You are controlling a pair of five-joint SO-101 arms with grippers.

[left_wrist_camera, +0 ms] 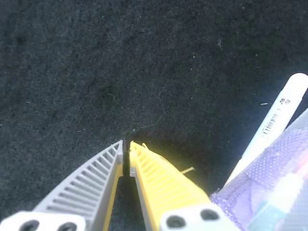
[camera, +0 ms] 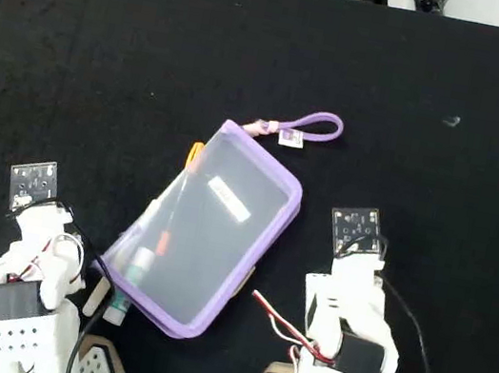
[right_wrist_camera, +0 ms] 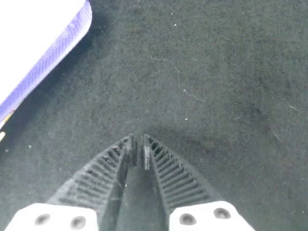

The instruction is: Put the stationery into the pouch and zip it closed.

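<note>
A lilac pouch (camera: pixel 207 232) with a clear front lies tilted in the middle of the black table, its loop strap (camera: pixel 313 128) toward the far side. Pens and a glue stick (camera: pixel 133 272) show through it, and a white pen (camera: pixel 98 296) pokes out at its near end. In the left wrist view the pen (left_wrist_camera: pixel 274 122) and a pouch corner (left_wrist_camera: pixel 269 187) lie beside my left gripper (left_wrist_camera: pixel 126 144), which is shut and empty over bare cloth. My right gripper (right_wrist_camera: pixel 137 139) is shut and empty too, close to the pouch's edge (right_wrist_camera: pixel 53 57).
Both arms sit folded at the near edge, the left arm (camera: pixel 24 287) left of the pouch and the right arm (camera: pixel 344 334) to its right. Black cloth (camera: pixel 414 129) covers the table. Cables run along the far edge.
</note>
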